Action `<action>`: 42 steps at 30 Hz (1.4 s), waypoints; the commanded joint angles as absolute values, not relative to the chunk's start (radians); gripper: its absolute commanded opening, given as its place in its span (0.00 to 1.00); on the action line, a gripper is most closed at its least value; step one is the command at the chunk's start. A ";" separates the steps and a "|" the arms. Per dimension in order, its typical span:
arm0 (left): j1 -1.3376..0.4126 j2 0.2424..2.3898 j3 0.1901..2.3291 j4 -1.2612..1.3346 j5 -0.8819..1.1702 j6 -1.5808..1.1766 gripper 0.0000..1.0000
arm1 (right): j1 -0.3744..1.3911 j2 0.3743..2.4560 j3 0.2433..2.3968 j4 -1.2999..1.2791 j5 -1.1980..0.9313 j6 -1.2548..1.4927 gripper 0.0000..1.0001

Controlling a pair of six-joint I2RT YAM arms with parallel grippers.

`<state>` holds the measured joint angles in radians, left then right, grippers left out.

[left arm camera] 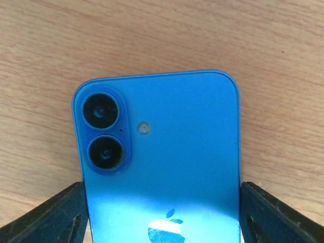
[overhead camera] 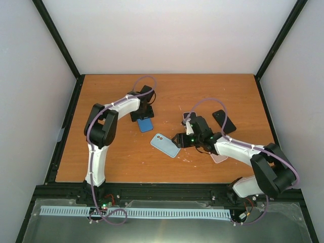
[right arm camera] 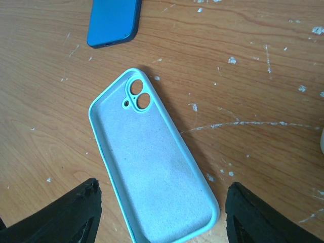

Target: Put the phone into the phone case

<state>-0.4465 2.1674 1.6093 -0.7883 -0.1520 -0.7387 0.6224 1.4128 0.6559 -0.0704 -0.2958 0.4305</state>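
From above, the blue phone (overhead camera: 145, 124) lies face down on the tabletop (overhead camera: 116, 162), up and to the left of the light-blue phone case (overhead camera: 165, 145) and apart from it. The left arm (overhead camera: 109, 119) reaches over the phone. The right arm (overhead camera: 233, 149) ends just right of the case. A black phone (overhead camera: 224, 121) lies farther right of the case.

In the left wrist view, the left fingers (left arm camera: 45, 223) sit close against the phone's two long edges. Most likely they squeeze it.

In the right wrist view, the case lies hollow side up with its camera cutout at the far end. The right fingers (right arm camera: 66, 217) stand released, one on each side of the case's near end, with bare wood showing between. The phone's end shows beyond the case, up and to the left.
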 commanded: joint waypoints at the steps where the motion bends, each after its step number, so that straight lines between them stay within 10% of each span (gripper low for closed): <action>1: -0.451 2.168 1.464 -0.783 -0.067 -0.733 0.71 | 0.627 1.360 0.629 -0.038 -0.297 0.470 0.66; 42: -0.448 1.615 0.884 -0.216 0.426 -0.977 0.55 | 0.822 1.678 0.792 0.198 -0.231 0.706 0.44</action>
<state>-0.4454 1.6714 0.9054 -0.3138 0.3668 -0.9318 0.8070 1.6535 0.7811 0.2031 -0.1879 0.7006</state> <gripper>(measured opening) 0.759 0.446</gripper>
